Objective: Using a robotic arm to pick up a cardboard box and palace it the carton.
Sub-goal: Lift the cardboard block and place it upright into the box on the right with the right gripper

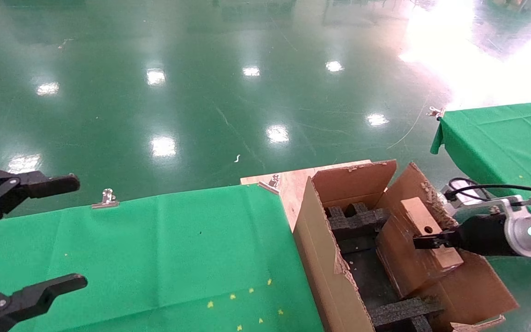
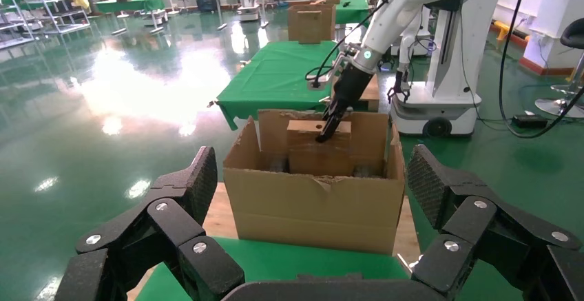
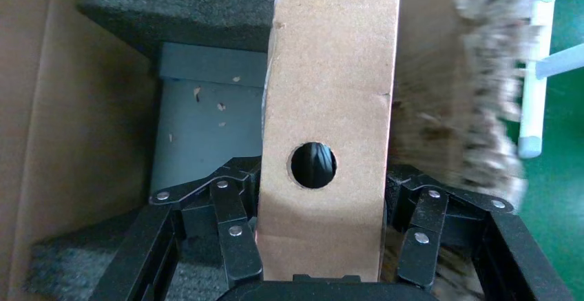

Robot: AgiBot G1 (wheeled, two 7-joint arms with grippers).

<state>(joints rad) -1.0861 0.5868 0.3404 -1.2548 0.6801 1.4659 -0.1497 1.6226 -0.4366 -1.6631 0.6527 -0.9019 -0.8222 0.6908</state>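
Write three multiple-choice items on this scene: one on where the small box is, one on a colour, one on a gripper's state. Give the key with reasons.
1. Where is the cardboard box?
A. Flat on the green cloth
B. Held on edge inside the open carton
C. On the floor

2. What colour is the cloth on the table beside the carton?
A. Green
B. Red
C. White

3. How is the left gripper?
A. Shut on the box
B. Shut on nothing
C. Open, holding nothing

Key: B, the right gripper has its fingers on both broad faces of the box, above the black foam inserts. A, the head view shows green cloth. C, its fingers are spread wide over the cloth with nothing between them.
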